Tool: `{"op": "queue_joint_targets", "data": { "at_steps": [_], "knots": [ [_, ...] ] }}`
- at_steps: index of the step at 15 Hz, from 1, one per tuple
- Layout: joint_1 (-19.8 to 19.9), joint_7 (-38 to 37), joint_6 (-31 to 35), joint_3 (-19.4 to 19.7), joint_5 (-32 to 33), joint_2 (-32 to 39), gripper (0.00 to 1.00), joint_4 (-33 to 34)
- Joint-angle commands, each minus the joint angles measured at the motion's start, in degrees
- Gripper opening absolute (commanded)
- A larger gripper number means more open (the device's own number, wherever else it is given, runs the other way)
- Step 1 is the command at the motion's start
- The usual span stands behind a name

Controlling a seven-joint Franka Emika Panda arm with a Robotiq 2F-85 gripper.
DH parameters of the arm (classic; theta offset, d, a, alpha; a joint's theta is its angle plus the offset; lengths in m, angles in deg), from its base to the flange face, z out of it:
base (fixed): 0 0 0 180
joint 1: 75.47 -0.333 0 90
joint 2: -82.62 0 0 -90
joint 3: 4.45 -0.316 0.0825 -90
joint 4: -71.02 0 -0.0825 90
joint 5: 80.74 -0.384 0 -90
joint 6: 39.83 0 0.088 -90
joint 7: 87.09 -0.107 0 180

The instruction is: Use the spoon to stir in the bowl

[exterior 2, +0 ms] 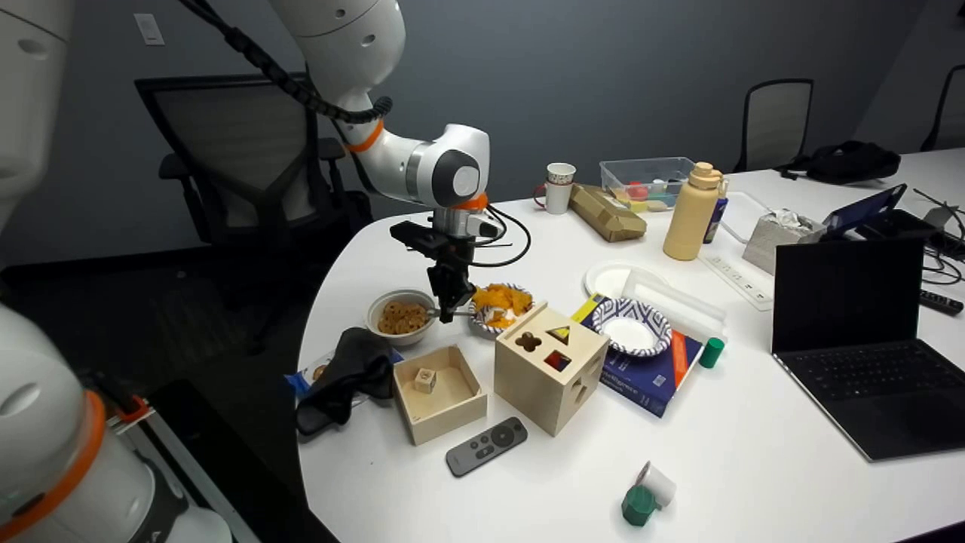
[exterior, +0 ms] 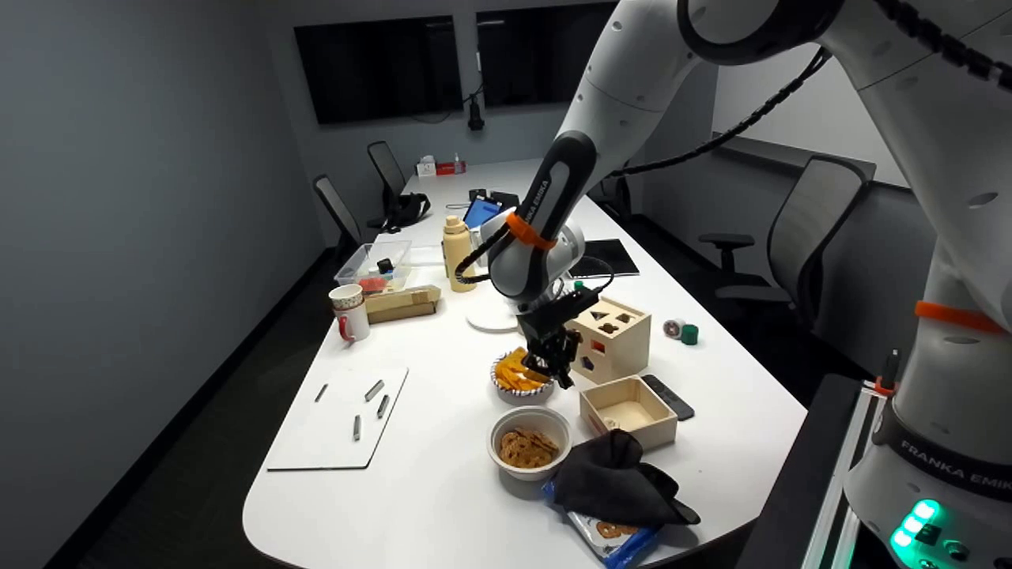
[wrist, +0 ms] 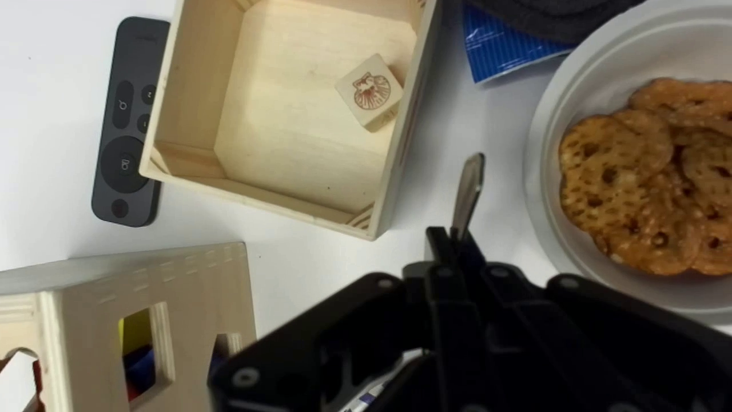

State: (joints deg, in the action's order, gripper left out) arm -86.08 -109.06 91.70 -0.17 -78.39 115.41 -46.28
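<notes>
The bowl [exterior: 518, 392] is small, with a dark patterned rim, and holds bright orange food pieces; it also shows in an exterior view [exterior 2: 488, 327]. In the wrist view only a sliver of patterned rim [wrist: 363, 399] shows behind the fingers. My gripper [wrist: 454, 237] is shut on the metal spoon [wrist: 469, 189], whose handle end sticks out past the fingertips. In both exterior views the gripper [exterior: 561, 381] is beside the bowl, with the fingertips [exterior 2: 447, 317] close to its rim. In an exterior view the spoon [exterior 2: 463, 314] reaches towards the orange pieces. Its head is hard to make out.
A larger white bowl [wrist: 540, 154] of brown crackers stands close beside the gripper. An open wooden tray [exterior 2: 445, 430] with a small block, a wooden shape-sorter box [exterior 2: 528, 385], a remote [exterior 2: 486, 446] and a black cloth [exterior: 617, 482] lie nearby. A paper bowl [exterior 2: 633, 335] sits on a book.
</notes>
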Motion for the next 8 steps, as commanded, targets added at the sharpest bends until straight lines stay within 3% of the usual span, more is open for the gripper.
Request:
{"op": "queue_joint_targets", "data": {
  "at_steps": [1,8],
  "knots": [
    [1.97,2.37,1.56,-1.88,-1.28,-0.79,0.01,0.37],
    [2.99,6.57,4.38,-4.29,-2.14,-0.37,0.01,2.11]
  ]
}}
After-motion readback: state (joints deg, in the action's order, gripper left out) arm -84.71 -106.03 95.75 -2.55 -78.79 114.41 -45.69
